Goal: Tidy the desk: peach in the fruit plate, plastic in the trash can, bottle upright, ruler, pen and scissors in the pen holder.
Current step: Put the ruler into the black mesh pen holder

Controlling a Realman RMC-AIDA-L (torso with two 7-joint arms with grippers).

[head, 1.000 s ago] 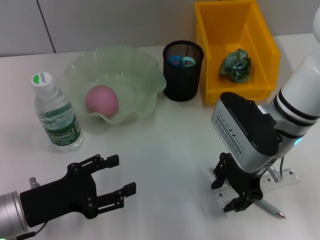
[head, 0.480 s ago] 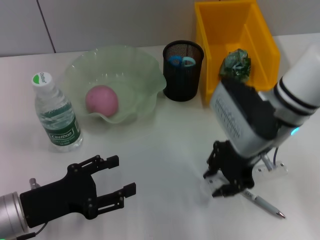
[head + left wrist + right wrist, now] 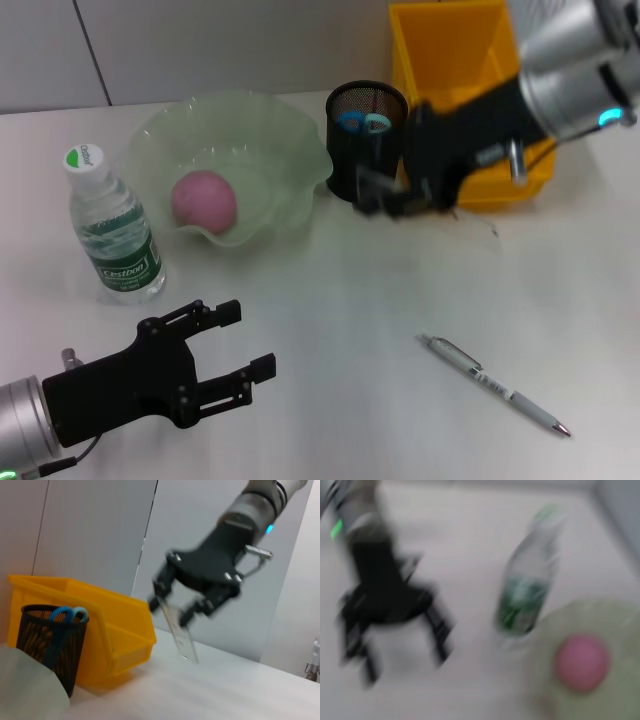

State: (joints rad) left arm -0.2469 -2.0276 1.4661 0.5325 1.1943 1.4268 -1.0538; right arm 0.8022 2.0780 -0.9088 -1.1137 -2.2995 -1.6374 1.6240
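- Yellow trash can (image 3: 470, 60) sits at the table's far right, your right gripper (image 3: 400, 195) now raised before it, having left the near table since a second ago.
- Clear ruler (image 3: 179, 632) hangs clamped between its jaws, long axis steeply tilted, free end pointing down, beside the pen holder (image 3: 366, 140).
- Your left gripper (image 3: 225, 355) rests near, jaws apart.
- The pen (image 3: 495, 385) lies flat, diagonal.

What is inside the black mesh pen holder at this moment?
In the black mesh pen holder, two blue scissor handles show at the rim. The blades and anything deeper are hidden by the mesh wall. The pen lies on the desk, outside it.
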